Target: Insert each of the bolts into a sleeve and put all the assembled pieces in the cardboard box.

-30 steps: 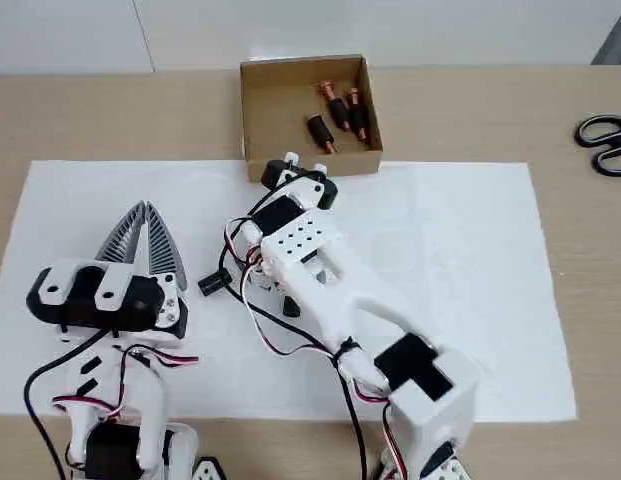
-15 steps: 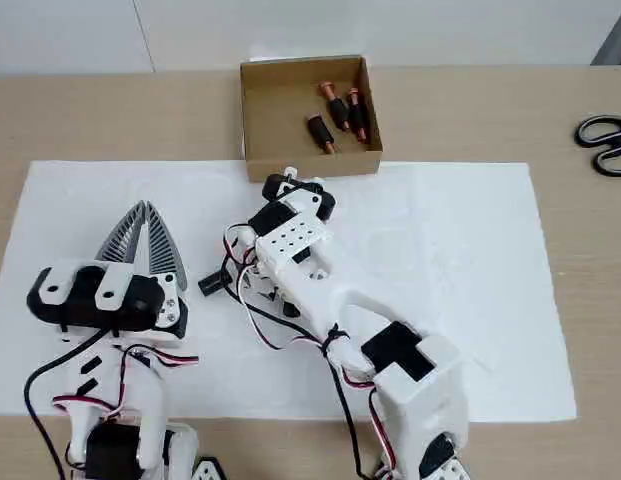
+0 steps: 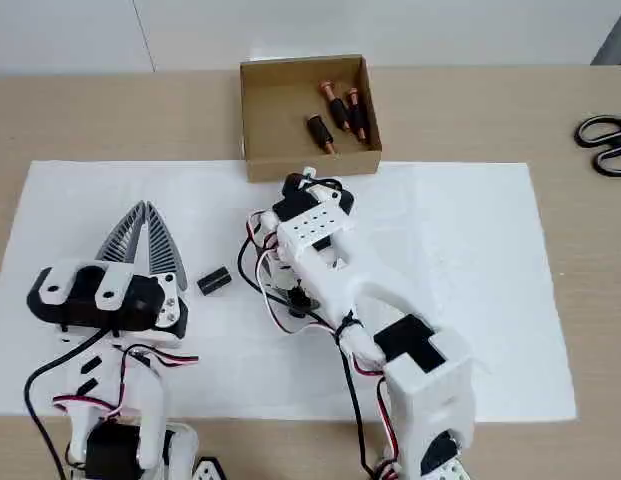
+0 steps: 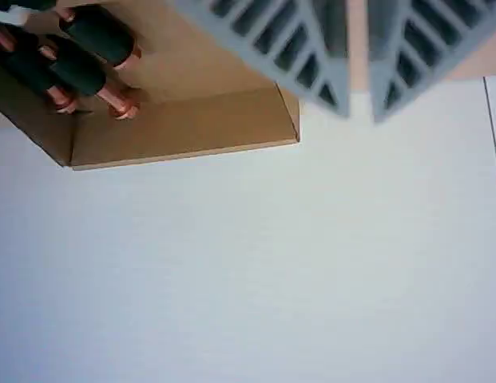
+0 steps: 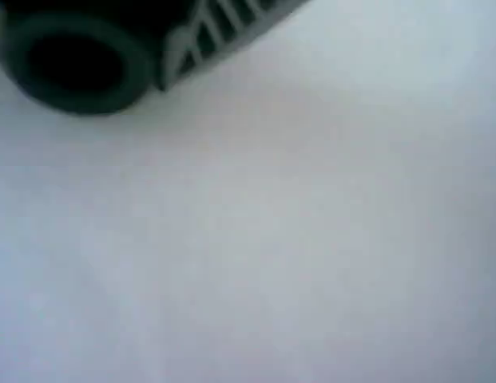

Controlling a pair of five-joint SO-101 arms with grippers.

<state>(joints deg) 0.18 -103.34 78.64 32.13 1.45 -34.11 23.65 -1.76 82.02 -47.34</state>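
Your left gripper (image 3: pixel 146 210) is closed and empty; your right gripper (image 5: pixel 164 60) — I cannot tell. A sleeve (image 3: pixel 214 281) lies on the paper (image 3: pixel 470 300) between the arms; three assembled pieces (image 3: pixel 338 110) sit in the cardboard box (image 3: pixel 275 115).

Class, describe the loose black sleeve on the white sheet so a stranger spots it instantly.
Find the white sheet, then look at its left half. Beside the grey left end effector lies a black sleeve; unlike the pieces in the cardboard box, it shows no bolt.

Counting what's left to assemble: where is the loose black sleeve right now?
In the high view the black sleeve lies on the white sheet, between the left tool and the right arm.
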